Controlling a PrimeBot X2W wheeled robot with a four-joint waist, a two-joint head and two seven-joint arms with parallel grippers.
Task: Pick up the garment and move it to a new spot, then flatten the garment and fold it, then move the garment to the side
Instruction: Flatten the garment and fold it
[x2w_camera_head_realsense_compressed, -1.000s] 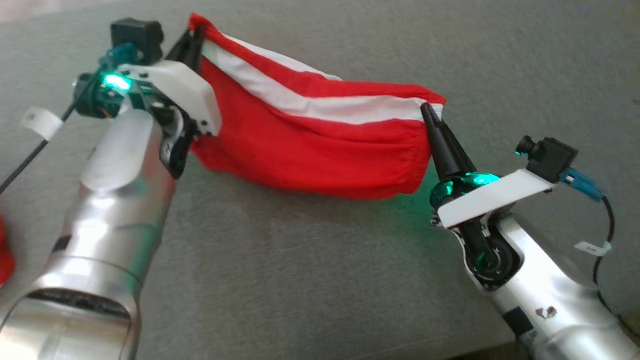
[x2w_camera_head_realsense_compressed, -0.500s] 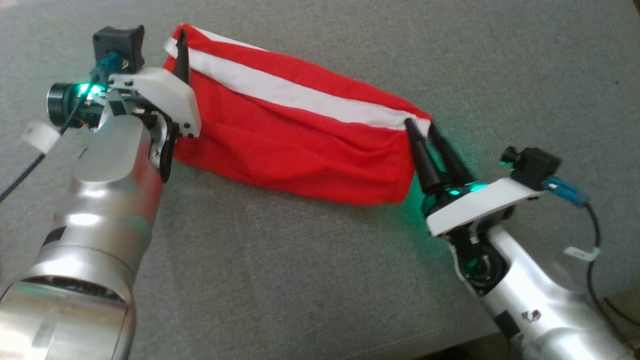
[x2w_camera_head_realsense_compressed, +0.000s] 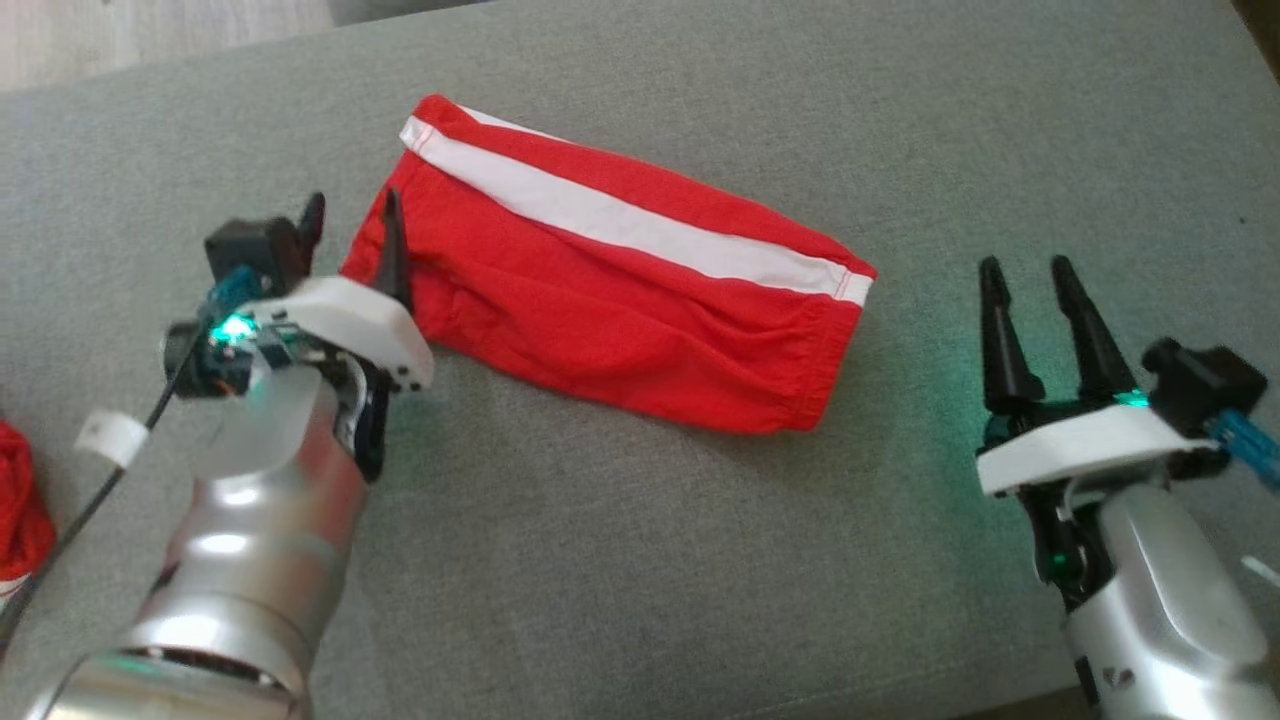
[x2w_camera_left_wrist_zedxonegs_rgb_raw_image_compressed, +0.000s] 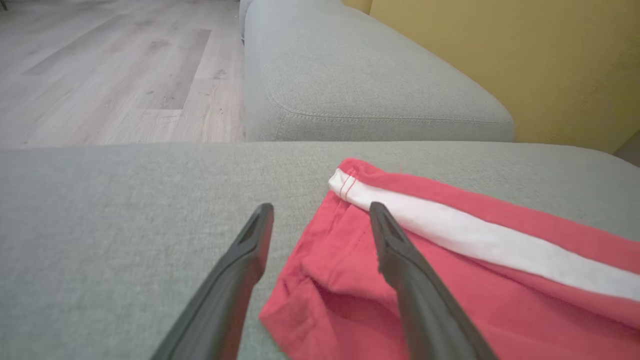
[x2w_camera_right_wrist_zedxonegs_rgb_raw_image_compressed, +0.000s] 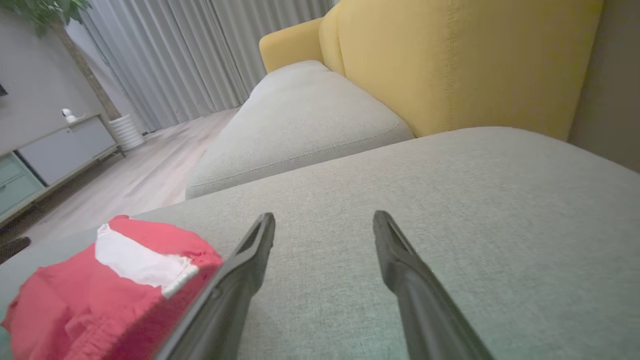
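Note:
The garment (x2w_camera_head_realsense_compressed: 620, 270), red with a white stripe, lies flat on the grey sofa cushion (x2w_camera_head_realsense_compressed: 620, 560), running from upper left to lower right. My left gripper (x2w_camera_head_realsense_compressed: 350, 205) is open at its left end, one finger above the cloth's edge and the other above the cushion. The left wrist view shows the same: the left gripper (x2w_camera_left_wrist_zedxonegs_rgb_raw_image_compressed: 321, 207) open, the garment (x2w_camera_left_wrist_zedxonegs_rgb_raw_image_compressed: 450, 260) below its right finger. My right gripper (x2w_camera_head_realsense_compressed: 1026, 265) is open and empty, off the garment's right end. In the right wrist view the right gripper (x2w_camera_right_wrist_zedxonegs_rgb_raw_image_compressed: 324, 216) is over bare cushion, the garment (x2w_camera_right_wrist_zedxonegs_rgb_raw_image_compressed: 100, 290) at lower left.
Another red cloth (x2w_camera_head_realsense_compressed: 15, 510) lies at the cushion's left edge. A second grey cushion (x2w_camera_left_wrist_zedxonegs_rgb_raw_image_compressed: 350, 85) adjoins this one, with the yellow sofa back (x2w_camera_right_wrist_zedxonegs_rgb_raw_image_compressed: 450, 65) behind. Wooden floor (x2w_camera_left_wrist_zedxonegs_rgb_raw_image_compressed: 100, 75) lies beyond the far edge, and a low cabinet (x2w_camera_right_wrist_zedxonegs_rgb_raw_image_compressed: 50, 150) stands by the wall.
Both grippers have opened and let go of the garment's ends, and it now lies flat on the cushion. Both have drawn back from it, the right one farther. The head camera has shifted.

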